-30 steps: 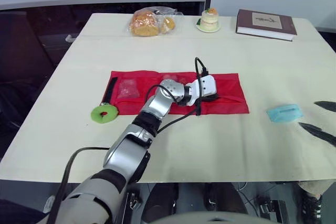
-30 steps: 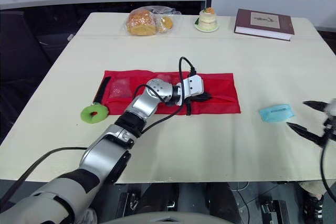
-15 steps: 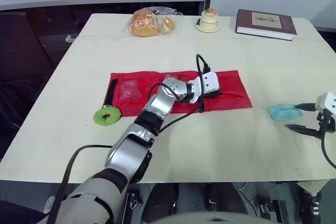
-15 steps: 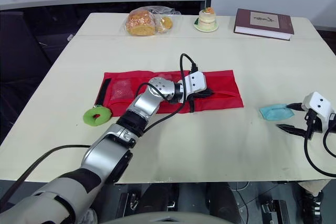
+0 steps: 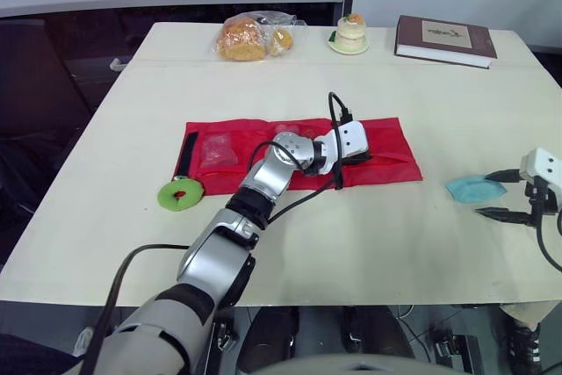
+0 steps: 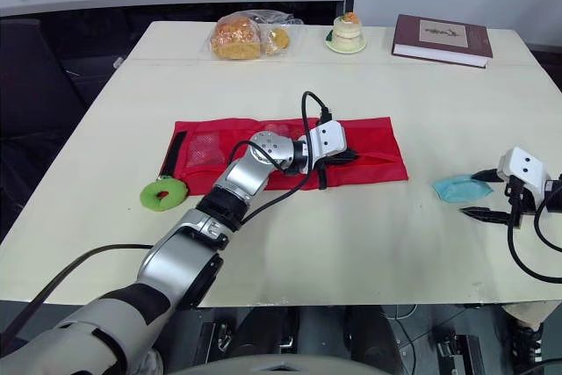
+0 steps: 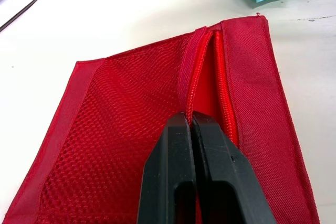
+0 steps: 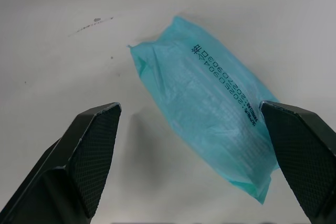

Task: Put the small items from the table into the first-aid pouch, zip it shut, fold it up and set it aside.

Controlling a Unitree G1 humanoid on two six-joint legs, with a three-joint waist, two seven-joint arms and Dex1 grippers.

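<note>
Pinching the red pouch, left gripper clamped, right gripper wide astride teal packet

The red pouch lies flat, seemingly unzipped; teal packet apart.

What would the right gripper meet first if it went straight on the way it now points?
The teal packet, lying on the table in line between the open fingers of the right gripper; it looks close ahead, though depth is unclear.
</note>
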